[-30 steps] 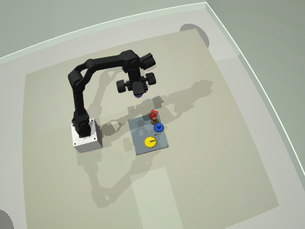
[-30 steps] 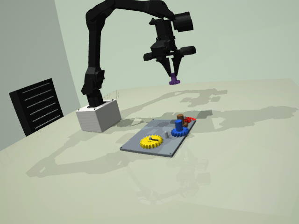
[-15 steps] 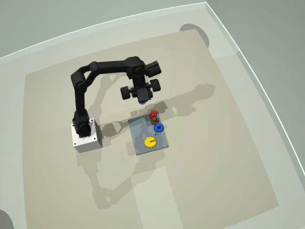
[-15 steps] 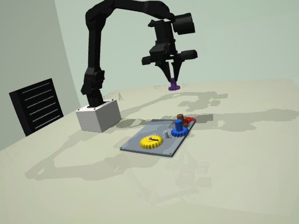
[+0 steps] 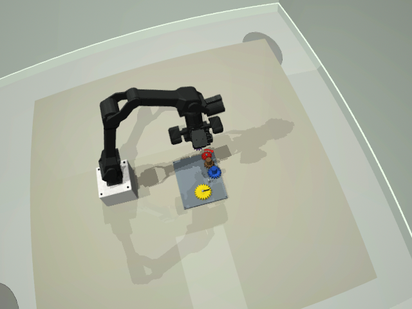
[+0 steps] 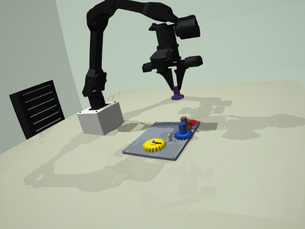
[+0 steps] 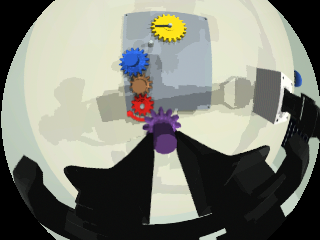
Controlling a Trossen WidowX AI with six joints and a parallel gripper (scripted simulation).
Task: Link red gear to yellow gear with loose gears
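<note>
Exterior view: purple gear, toothed, tall round handle between fingers.

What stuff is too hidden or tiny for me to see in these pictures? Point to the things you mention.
- Purple gear [image 5: 198, 149] [image 6: 177, 97] [image 7: 161, 121]: in the top view, the gripper [image 6: 176, 89] [image 7: 163, 136] hides most of it.
- Red gear [image 5: 206, 156] [image 6: 191, 122] [image 7: 142, 105]: in the exterior view, the brown gear [image 5: 208, 162] [image 6: 184, 121] [image 7: 140, 85] partly hides it.
- Empty peg [image 5: 208, 180] [image 6: 169, 137] [image 7: 150, 44]: too small in the top view to tell its shape.
</note>
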